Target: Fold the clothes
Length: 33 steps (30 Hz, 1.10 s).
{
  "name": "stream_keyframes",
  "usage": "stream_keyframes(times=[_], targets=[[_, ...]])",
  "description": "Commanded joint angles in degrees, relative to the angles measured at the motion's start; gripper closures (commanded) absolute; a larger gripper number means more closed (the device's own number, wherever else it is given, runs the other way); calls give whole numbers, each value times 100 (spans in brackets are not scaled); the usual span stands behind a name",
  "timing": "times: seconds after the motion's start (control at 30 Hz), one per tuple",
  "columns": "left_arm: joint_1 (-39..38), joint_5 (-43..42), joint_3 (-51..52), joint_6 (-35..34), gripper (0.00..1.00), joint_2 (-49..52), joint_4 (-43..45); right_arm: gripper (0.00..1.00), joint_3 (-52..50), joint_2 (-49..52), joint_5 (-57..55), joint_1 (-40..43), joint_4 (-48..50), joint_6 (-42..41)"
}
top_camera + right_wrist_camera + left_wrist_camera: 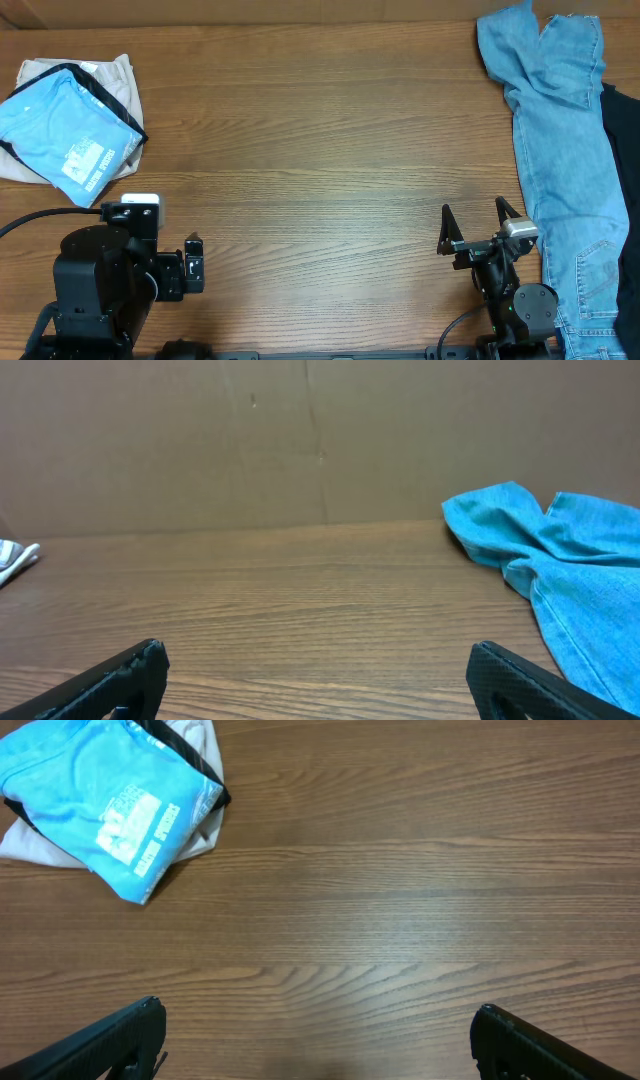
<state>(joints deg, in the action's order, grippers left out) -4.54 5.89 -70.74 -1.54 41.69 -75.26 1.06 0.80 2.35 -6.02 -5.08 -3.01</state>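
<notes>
Overhead and wrist views of the table [320, 130], the arms at its near edge. The T-shirt [60, 135] lies folded at the far left, resting on a pale cloth [112, 72] with a dark edge. It is close to the left arm. A block of white print [88, 165] faces up near the T-shirt's near corner. The lettering is too small to read in either the overhead or the left wrist view.

The left gripper [318, 1013] stands at near left over bare wood, its fingers spread wide and holding nothing. The right gripper [473, 215] stands at near right, just left of the jeans [565, 150]. Its fingers are likewise parted and empty.

The jeans run from the far right corner toward the near edge, and a black garment [626, 150] lies along their right side. A brown cardboard wall [300, 440] bounds the table's far side.
</notes>
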Motion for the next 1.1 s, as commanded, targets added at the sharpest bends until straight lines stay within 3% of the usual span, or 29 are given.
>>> stream_keyframes(times=[0.0,1.07], targets=[[-37,66,24,-15,0,-9,4,0,-61,-63,31,24,48,-15],[-24,81,341,26,0,-354,138,0,-61,-63,31,26,48,-15]])
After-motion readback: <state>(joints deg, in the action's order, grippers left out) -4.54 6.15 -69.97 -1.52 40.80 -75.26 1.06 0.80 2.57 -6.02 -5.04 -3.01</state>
